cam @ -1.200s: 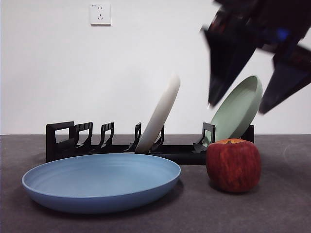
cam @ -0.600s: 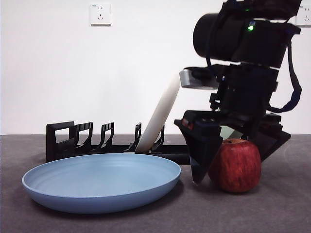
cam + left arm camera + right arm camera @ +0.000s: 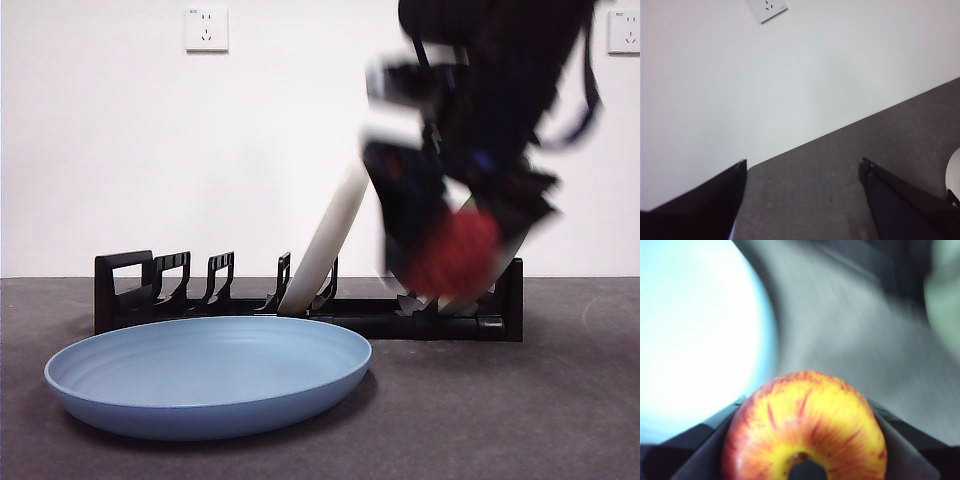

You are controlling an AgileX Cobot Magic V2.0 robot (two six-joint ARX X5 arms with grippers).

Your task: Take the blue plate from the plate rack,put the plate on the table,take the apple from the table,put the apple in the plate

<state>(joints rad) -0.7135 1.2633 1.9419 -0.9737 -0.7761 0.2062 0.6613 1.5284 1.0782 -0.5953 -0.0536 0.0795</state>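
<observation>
The blue plate (image 3: pixel 210 385) lies flat on the table (image 3: pixel 560 420) at the front left; it also shows as a bright pale-blue shape in the right wrist view (image 3: pixel 695 335). My right gripper (image 3: pixel 455 255) is shut on the apple (image 3: pixel 452 252) and holds it in the air above the right end of the plate rack (image 3: pixel 300 305), blurred by motion. The right wrist view shows the apple (image 3: pixel 805 427) red and yellow between the jaws. My left gripper (image 3: pixel 805 200) is open and empty, facing the wall and bare table.
A cream-white plate (image 3: pixel 328 240) leans in the rack's middle slot. A pale green plate (image 3: pixel 945 295) stands behind the right arm, mostly hidden in the front view. A wall socket (image 3: pixel 206 28) is on the white wall.
The right gripper came down around the apple on the table, closed on it, and has lifted it up and slightly left. The blue plate has not moved.
</observation>
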